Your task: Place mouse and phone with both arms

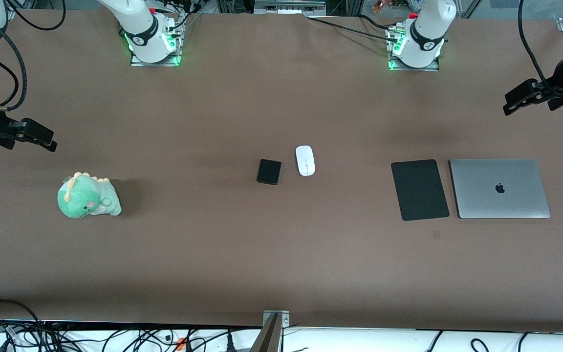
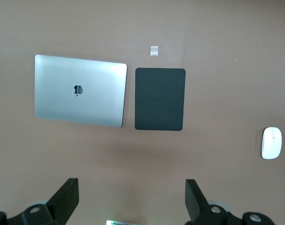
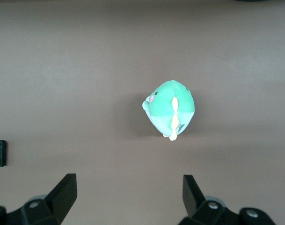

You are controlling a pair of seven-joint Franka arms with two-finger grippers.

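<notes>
1. Nearest the front camera we mark the black mouse pad (image 1: 420, 189) and the closed silver laptop (image 1: 499, 188), side by side at right of centre in the front view, toward the left arm's end of the table; a narrow strip of table separates them.
2. We find the green plush dinosaur (image 1: 88, 196) at left of centre, toward the right arm's end.
3. Mid-frame, the phone (image 1: 269, 171) lies flat just beside the mouse (image 1: 305, 160); they do not touch; the mouse is slightly farther from the camera, and both rest on bare table (image 1: 281, 264).
4. We see the left gripper (image 1: 521, 99) at the upper right edge, raised over the table above the laptop; its jaws stand wide apart, holding nothing.
5. We see the right gripper (image 1: 34, 134) at the left edge, raised over the table near the dinosaur; its jaws likewise spread and empty.
</notes>
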